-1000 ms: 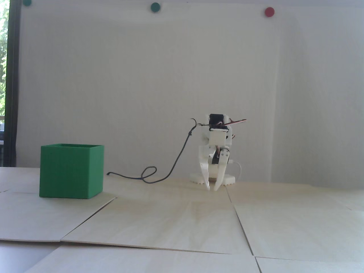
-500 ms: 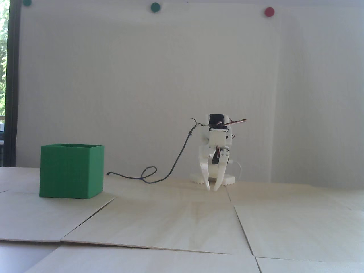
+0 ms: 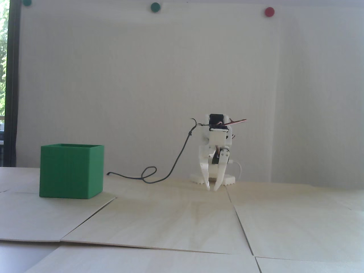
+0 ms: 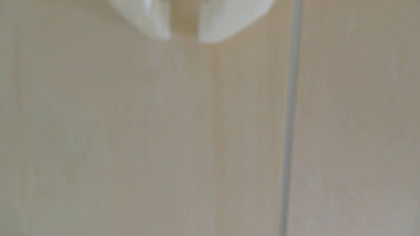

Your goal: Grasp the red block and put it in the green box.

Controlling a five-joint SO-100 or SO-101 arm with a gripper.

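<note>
- In the fixed view, a white robot arm (image 3: 215, 142) is seen at the far side of the table (image 3: 176, 221), folded low over its round base (image 3: 212, 179).
- The gripper (image 3: 212, 188) is pointed straight down, its tips close above or touching the table surface; contact cannot be confirmed.
- The two fingers (image 3: 205, 173) are held slightly apart, with a narrow gap between the tips. Nothing is gripped between them.
- In the wrist view, the gripper (image 4: 184, 39) enters from the top edge, blurred. The same small gap is seen between the two white fingertips (image 4: 154, 20), and only bare pale wood lies below.
- A straight seam (image 4: 289, 118) between two wooden panels runs down the right part of the wrist view.
- The green box (image 3: 71, 172) stands upright on the table at the left of the fixed view, well apart from the arm and nearer to the camera. Its top is open; its inside cannot be seen from this angle.
- The red block cannot be located in either view.
- A dark cable (image 3: 170, 167) hangs from the arm's upper part and lies looped on the table between the arm and the box.
- Two green dots (image 3: 155, 7) and one red dot (image 3: 269, 11) are fixed high on the white wall (image 3: 142, 85).
</note>
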